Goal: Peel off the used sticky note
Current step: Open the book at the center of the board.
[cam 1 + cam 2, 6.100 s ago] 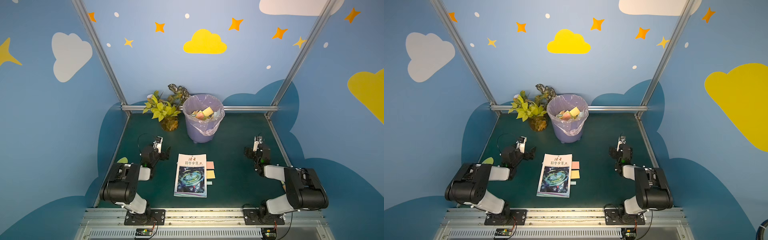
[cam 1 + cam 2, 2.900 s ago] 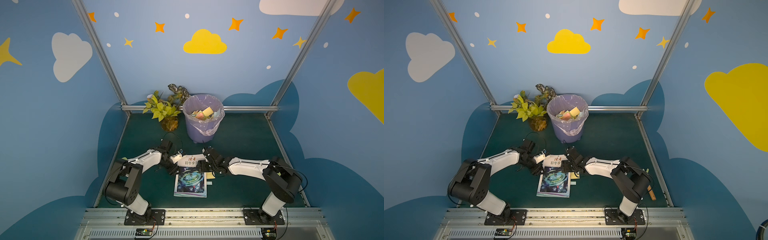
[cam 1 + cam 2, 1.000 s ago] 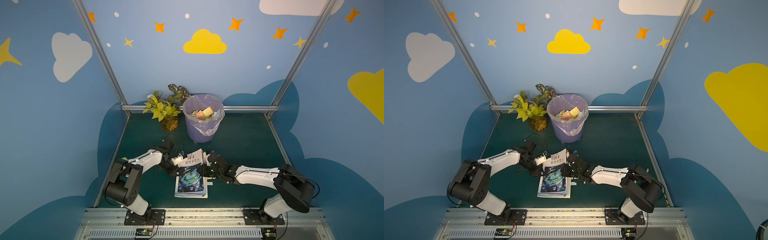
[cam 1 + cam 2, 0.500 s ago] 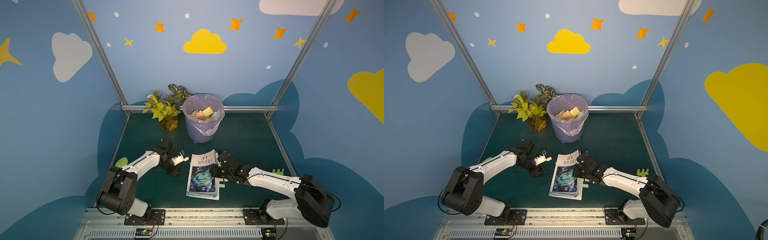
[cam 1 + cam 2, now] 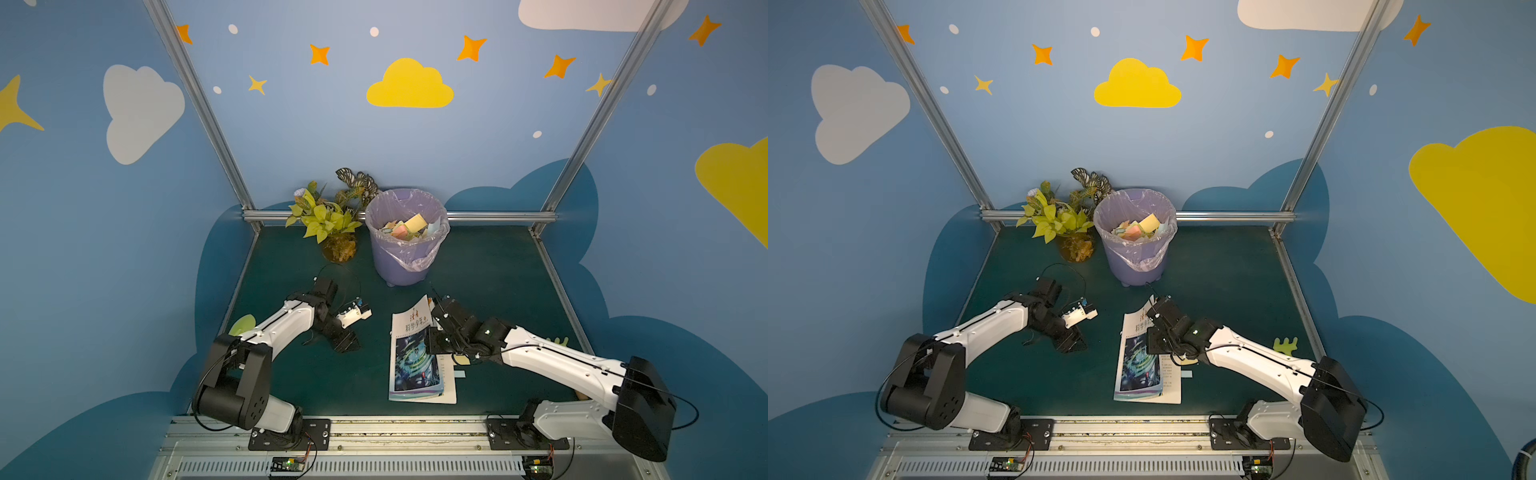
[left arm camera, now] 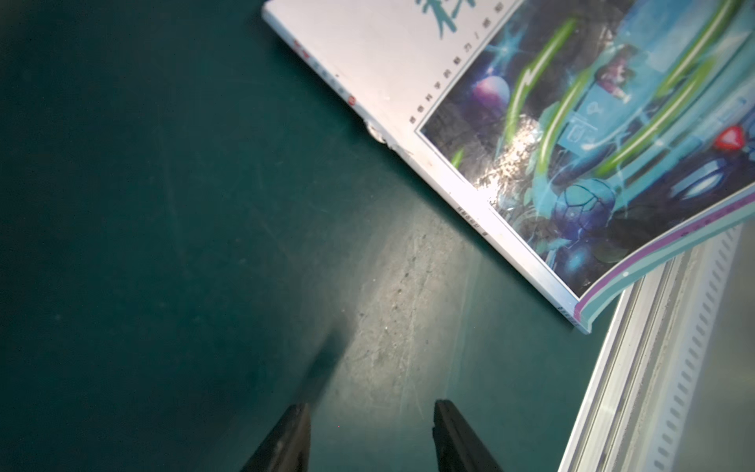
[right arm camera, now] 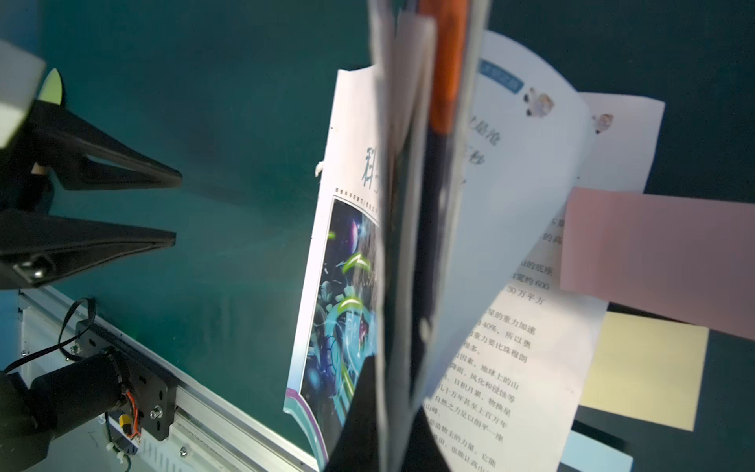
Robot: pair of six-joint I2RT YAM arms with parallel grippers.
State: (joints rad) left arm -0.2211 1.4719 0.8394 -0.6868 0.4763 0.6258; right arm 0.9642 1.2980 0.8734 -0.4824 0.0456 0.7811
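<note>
A book (image 5: 415, 361) with a space picture on its cover lies on the green mat, its right side raised. My right gripper (image 5: 433, 332) is shut on the lifted cover and pages (image 7: 404, 204), and its dark fingers (image 7: 361, 408) pinch them on edge in the right wrist view. Past the open page stick out a pink sticky note (image 7: 657, 261), a yellow one (image 7: 645, 367) and a pale blue one (image 7: 596, 451). My left gripper (image 5: 347, 343) stands open over bare mat left of the book (image 6: 572, 143), apart from it and holding nothing.
A lilac bin (image 5: 405, 241) full of crumpled notes and a potted plant (image 5: 332, 224) stand at the back. A lime disc (image 5: 241, 324) lies by the left edge, a green shape (image 5: 555, 341) by the right. The metal rail (image 5: 374, 424) runs along the front.
The book has slid to the right with my right gripper still shut on its raised pages. A gap has opened between the book and my left gripper.
</note>
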